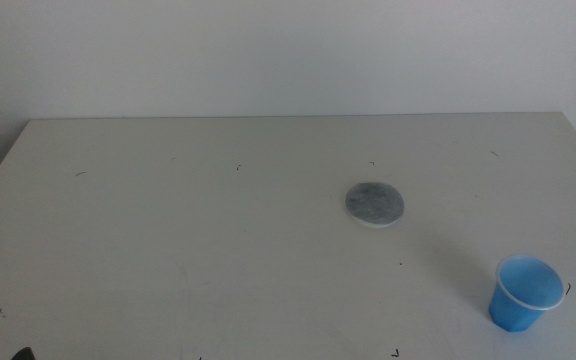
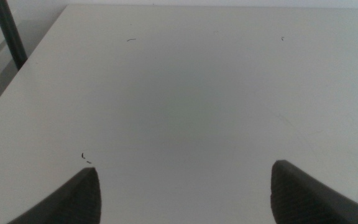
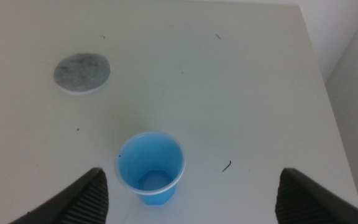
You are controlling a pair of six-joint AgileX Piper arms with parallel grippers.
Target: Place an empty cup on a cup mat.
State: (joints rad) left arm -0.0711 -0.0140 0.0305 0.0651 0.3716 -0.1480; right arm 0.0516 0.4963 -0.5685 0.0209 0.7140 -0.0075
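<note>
The blue cup [image 1: 523,292] stands upright and empty on the white table near its front right corner. The grey cup mat [image 1: 376,202] lies flat right of the table's middle, well apart from the cup. In the right wrist view the cup [image 3: 150,166] sits just beyond and between the jaws of my right gripper [image 3: 188,193], which is open wide and empty; the mat [image 3: 82,73] lies farther off. My left gripper [image 2: 185,190] is open and empty over bare table at the front left. Of my arms, only the tip of the left gripper shows in the middle view.
The white table [image 1: 168,230] ends close to the cup on the right side, with its edge [image 3: 325,81] showing in the right wrist view. A dark pole [image 2: 8,34] stands beyond the table's left edge.
</note>
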